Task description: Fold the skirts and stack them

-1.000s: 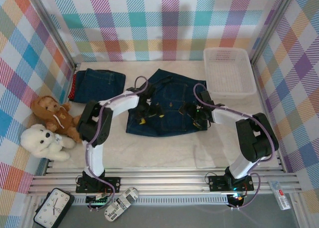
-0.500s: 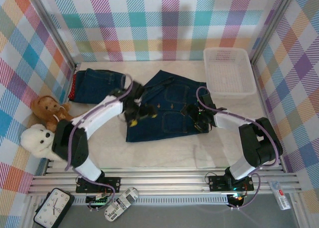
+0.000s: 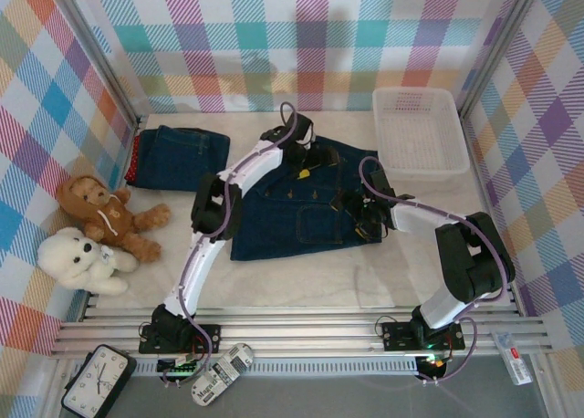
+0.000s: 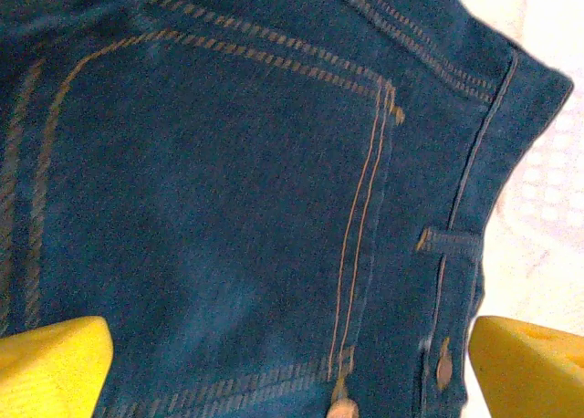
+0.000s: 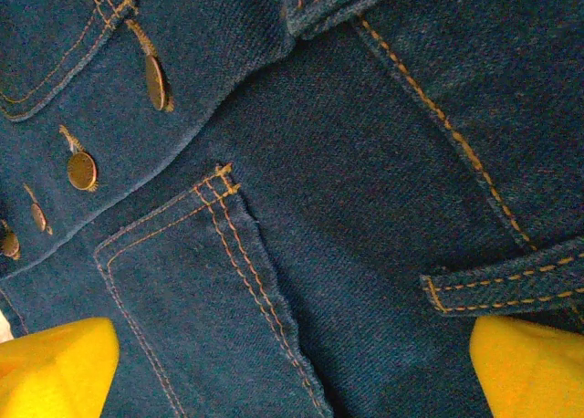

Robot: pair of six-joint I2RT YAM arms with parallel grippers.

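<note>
Left gripper [image 3: 307, 169]: jaws spread wide, nothing held, positioned over the far edge of the dark blue front-buttoned denim skirt [image 3: 297, 208] lying flat on the table. In the left wrist view, pocket stitching and the waistband lie between its yellow pads [image 4: 50, 368]. Right gripper [image 3: 362, 219]: likewise spread and empty, over the same skirt's right side, with metal buttons [image 5: 82, 170] ahead and left of it. A folded dark blue denim skirt [image 3: 187, 153] lies well left of the left gripper, with a red cloth edge [image 3: 136, 161] showing beneath.
</note>
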